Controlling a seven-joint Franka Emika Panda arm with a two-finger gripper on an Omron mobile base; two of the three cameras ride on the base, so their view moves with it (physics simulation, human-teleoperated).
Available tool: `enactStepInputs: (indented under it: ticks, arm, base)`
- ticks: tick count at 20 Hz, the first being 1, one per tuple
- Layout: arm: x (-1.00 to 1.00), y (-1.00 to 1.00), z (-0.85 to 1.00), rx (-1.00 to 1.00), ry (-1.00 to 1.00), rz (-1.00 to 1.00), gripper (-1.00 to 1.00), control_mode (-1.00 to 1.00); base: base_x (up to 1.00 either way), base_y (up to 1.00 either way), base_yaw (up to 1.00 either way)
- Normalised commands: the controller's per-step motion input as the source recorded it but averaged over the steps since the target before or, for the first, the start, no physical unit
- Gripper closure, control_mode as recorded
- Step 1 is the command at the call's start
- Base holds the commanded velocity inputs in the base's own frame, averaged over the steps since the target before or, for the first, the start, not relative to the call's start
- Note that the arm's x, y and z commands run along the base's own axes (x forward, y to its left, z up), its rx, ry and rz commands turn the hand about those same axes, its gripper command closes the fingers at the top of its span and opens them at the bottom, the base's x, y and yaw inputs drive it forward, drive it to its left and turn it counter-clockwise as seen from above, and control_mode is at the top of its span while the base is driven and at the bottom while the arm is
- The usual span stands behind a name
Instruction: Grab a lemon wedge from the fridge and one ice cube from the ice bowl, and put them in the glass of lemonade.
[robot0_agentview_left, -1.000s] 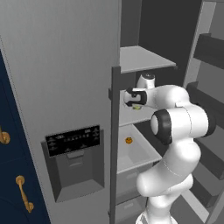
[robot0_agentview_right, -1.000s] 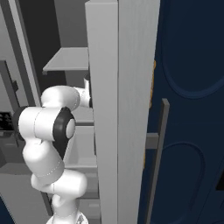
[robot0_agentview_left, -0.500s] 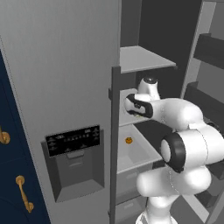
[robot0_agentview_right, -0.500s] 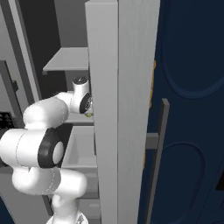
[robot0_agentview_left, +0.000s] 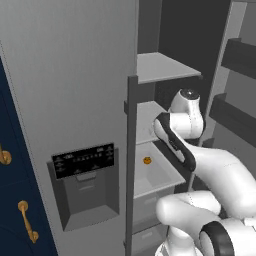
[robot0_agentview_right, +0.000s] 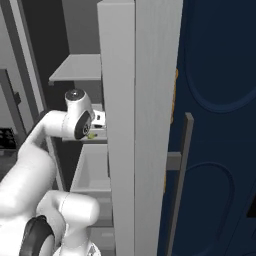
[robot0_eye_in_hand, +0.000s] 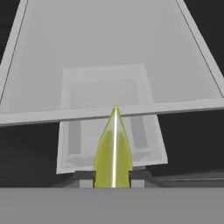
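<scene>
Gripper (robot0_eye_in_hand: 113, 181) pinches the lemon wedge (robot0_eye_in_hand: 113, 148) between nearly closed fingers, inside the open fridge (robot0_agentview_left: 75, 75) by a middle shelf (robot0_eye_in_hand: 109, 52). You look to be mid-retrieval; next, back out clear of the door edge, then find the glass. Drawer (robot0_agentview_left: 155, 172) below holds one small orange item (robot0_agentview_left: 147, 160).

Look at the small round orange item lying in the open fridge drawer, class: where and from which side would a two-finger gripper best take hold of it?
Across its widest middle, coming straight down from above. The small round orange item lies alone on the floor of the open-topped white drawer, whose walls block a sideways approach. Being round, it offers no better axis. The gripper already holds the lemon wedge.
</scene>
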Motion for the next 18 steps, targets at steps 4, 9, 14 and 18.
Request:
enactStepInputs:
  ticks: [4,9,14,18]
  arm:
    - [-1.0,0.0,0.96,0.02,0.01,0.0,1.0,-1.0]
    - [-1.0,0.0,0.65,0.01,0.07,0.0,1.0,-1.0]
    - [-1.0,0.05,0.0,0.0,0.0,0.0,1.0,-1.0]
    - [-0.48,0.02,0.0,0.0,-0.03,0.0,1.0,-1.0]
  base:
    - [0.0,0.0,0.0]
    - [0.0,0.0,0.0]
    - [0.0,0.0,0.0]
    - [0.0,0.0,0.0]
